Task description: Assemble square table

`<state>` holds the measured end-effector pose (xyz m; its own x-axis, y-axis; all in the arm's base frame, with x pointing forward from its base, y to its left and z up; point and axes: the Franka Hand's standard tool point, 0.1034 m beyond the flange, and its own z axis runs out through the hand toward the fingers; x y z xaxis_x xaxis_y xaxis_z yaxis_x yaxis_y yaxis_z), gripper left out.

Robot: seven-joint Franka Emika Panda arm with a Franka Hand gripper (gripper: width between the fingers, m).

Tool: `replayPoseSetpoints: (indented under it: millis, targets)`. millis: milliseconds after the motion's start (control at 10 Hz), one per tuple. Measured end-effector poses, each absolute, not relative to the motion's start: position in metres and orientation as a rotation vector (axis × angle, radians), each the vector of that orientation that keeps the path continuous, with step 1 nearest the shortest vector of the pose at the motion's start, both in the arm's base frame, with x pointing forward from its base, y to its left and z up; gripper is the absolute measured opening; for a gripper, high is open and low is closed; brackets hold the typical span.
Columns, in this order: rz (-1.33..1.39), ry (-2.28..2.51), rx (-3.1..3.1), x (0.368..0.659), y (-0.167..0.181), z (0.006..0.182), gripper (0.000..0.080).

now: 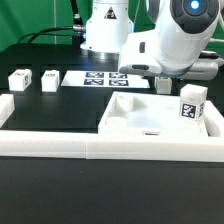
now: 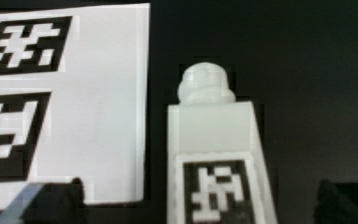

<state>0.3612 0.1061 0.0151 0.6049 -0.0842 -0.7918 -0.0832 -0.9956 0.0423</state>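
Presently my gripper [image 2: 190, 200] is wide open and holding nothing. The dark fingertips [image 2: 34, 203] show at either side of the wrist view, with a leg block [image 2: 211, 150] lying between them, touched by neither.

- Leg block: flat on the black table [image 2: 309, 90], tag face up, rounded screw tip [image 2: 206, 82] pointing away from my fingers. It sits a little nearer one finger than the other.
- Marker board [image 2: 60, 90]: just beside the leg, its edge running parallel to it. One fingertip hangs over or very near that edge.
- Exterior view: my fingers show below the arm, with this leg's white end between them.
- Square tabletop [image 1: 135, 118]: in front of the arm, against the front border bar [image 1: 110, 147].
- Upright leg [image 1: 192, 103]: at the tabletop's corner on the exterior view's right. Seated or only resting there, I cannot tell.
- Two loose legs [image 1: 18, 80] [image 1: 48, 78]: well apart from me, on the exterior view's left.

Risks, as I judge them:
- Descending as I am, the finger on the board side could land on the marker board instead of the table and stop me short.
- With the leg off centre, one pad would meet it first and push or twist it, giving a skewed grip.
- The plastic looks smooth; a shallow pinch could let it slip.
- A tilted leg would make the later screw-in harder.
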Motion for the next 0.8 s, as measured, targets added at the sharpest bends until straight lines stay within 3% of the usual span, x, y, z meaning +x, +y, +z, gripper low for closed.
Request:
replayPoseSetpoints:
  millis: [300, 400, 500, 600, 700, 800]
  targets:
    - [-1.399, -0.171, 2.799, 0.3602, 0.104, 0.0135, 0.0649]
    - [-1.399, -0.172, 2.8, 0.3602, 0.1037, 0.0135, 0.056]
    - [-1.399, -0.174, 2.8, 0.3603, 0.1033, 0.0135, 0.056]
    - [-1.4, -0.175, 2.8, 0.3604, 0.1029, 0.0135, 0.0361]
    - [-1.4, -0.176, 2.8, 0.3605, 0.1026, 0.0135, 0.0287]
    - [-1.4, -0.177, 2.8, 0.3605, 0.1023, 0.0135, 0.0287]
